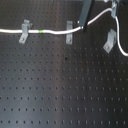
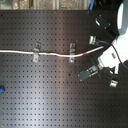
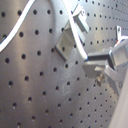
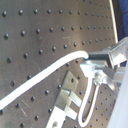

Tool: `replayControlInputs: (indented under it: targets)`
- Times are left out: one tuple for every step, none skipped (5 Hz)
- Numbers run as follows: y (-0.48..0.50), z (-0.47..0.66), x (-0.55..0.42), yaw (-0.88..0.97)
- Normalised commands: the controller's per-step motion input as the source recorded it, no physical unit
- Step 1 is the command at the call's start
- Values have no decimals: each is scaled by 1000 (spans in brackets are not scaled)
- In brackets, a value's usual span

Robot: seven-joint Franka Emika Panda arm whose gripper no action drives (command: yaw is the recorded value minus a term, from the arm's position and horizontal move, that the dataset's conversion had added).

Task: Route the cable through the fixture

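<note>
Much of the arm is cut off: in the first exterior view only a dark bracket reaches down from the top edge and the gripper's metal fingers show at the top right, and in the second exterior view the white arm body runs out of frame at the second exterior view's right. The gripper shows best in the second wrist view, where its metal fingers seem pressed onto the cable; the grip point itself is blurred, so this reading is probable rather than sure.

The black perforated board carries three small metal clips. In the first exterior view they stand in a row: one clip toward the first exterior view's left, a middle clip, and a third clip toward the first exterior view's right. A small blue object sits at the second exterior view's left edge (too small to identify).

The cable's long axis runs roughly level across the board. It enters from the first exterior view's left edge, passes through the first clip and over the middle one with its green band between them, then rises toward the fingers. Beyond the grip it loops over and hangs down beside the third clip, apparently not through it. In the second exterior view the red band lies just past the middle clip, near the gripper.
</note>
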Motion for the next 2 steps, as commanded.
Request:
replayControlInputs:
  targets:
    - [102, 116, -66, 0]
    - [130, 139, -83, 0]
